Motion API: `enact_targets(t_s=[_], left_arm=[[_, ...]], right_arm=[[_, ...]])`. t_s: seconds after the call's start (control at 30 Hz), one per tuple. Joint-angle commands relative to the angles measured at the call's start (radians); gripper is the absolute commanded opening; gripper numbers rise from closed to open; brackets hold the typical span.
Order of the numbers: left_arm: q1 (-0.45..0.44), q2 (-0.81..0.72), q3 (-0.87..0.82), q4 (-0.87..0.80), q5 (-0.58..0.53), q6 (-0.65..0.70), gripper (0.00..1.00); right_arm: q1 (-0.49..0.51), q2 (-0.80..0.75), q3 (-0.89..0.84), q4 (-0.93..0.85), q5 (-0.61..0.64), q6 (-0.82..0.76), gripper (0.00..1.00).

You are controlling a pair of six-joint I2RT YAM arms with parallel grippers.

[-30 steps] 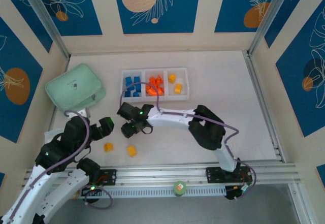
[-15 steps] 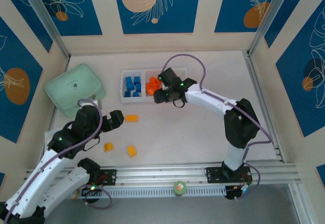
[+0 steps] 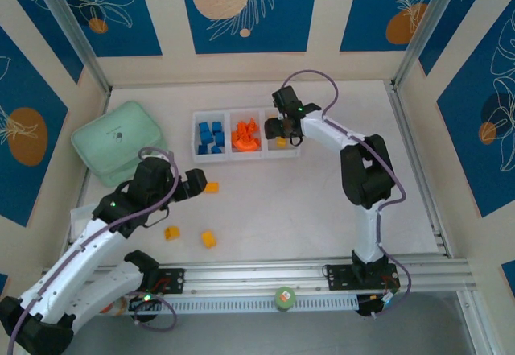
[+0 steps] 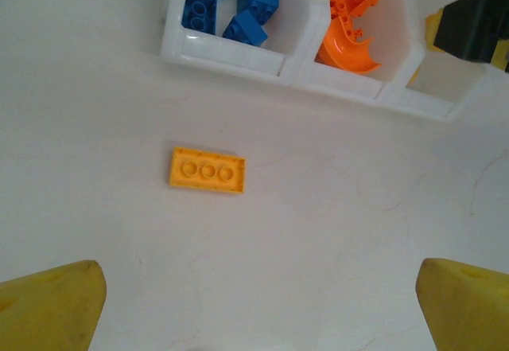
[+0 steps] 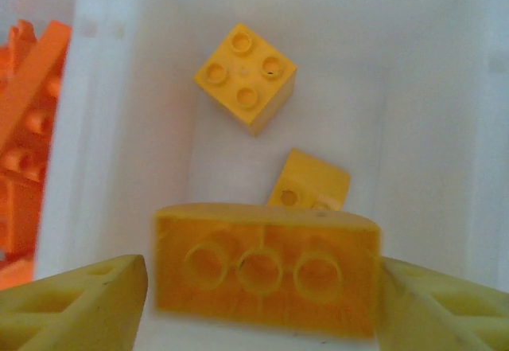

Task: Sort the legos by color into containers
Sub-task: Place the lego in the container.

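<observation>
Yellow rectangular plastic lego brick (image 5: 265, 275) pinched by its short ends between the yellow pads of the right gripper (image 3: 282, 126), hollow underside with three round tubes turned to the wrist camera. Carried directly over the right compartment (image 5: 334, 64) of the translucent white three-compartment plastic tray (image 4: 231, 58), likely for dropping among its own colour. Already lying in that compartment: a square four-stud yellow brick (image 5: 245, 76) and a smaller yellow piece (image 5: 312, 182), partly hidden behind the held one. Middle compartment loaded with orange-red pieces (image 4: 350, 17), one a curved arch; left compartment with blue bricks (image 4: 231, 1). Judged close to finished, yellows only remaining. Out on the white table (image 3: 322, 202), just near of the tray and apart from its wall: a flat yellow brick (image 4: 207, 169), upside down, three tubes showing. Left gripper (image 4: 256, 307) hanging over it, fingers spread wide with nothing between, probably lined up for the next pick. Nearer the arm bases, a small yellow block (image 3: 172, 232) and a second yellow block (image 3: 208, 239), close together but not touching. Mint-green rounded soft case (image 3: 118, 140) far left, not involved.
</observation>
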Motion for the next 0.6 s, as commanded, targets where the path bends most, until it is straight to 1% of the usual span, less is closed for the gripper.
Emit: enact_targets(t_s=[0.0, 0.13, 0.27, 0.37, 0.43, 0.57], left_arm=[[0.013, 0.002, 0.014, 0.019, 0.008, 0.021, 0.99], [0.013, -0.004, 0.015, 0.012, 0.0, 0.021, 0.99], [0.015, -0.022, 0.019, -0.01, -0.01, 0.023, 0.99], [0.015, -0.047, 0.018, -0.027, -0.014, 0.023, 0.99], [0.015, -0.065, 0.016, -0.043, -0.018, 0.02, 0.99], [0.015, -0.11, 0.005, -0.086, -0.03, 0.012, 0.99]], right_arm=[[-0.001, -0.003, 0.033, -0.001, 0.018, -0.035, 0.76], [0.005, -0.062, -0.008, 0.02, -0.005, -0.024, 0.78], [0.034, -0.146, -0.079, 0.029, -0.035, -0.01, 0.78], [0.076, -0.209, -0.132, 0.02, -0.031, 0.006, 0.78], [0.107, -0.245, -0.168, 0.02, -0.051, 0.015, 0.79], [0.198, -0.29, -0.218, 0.008, -0.06, 0.022, 0.79]])
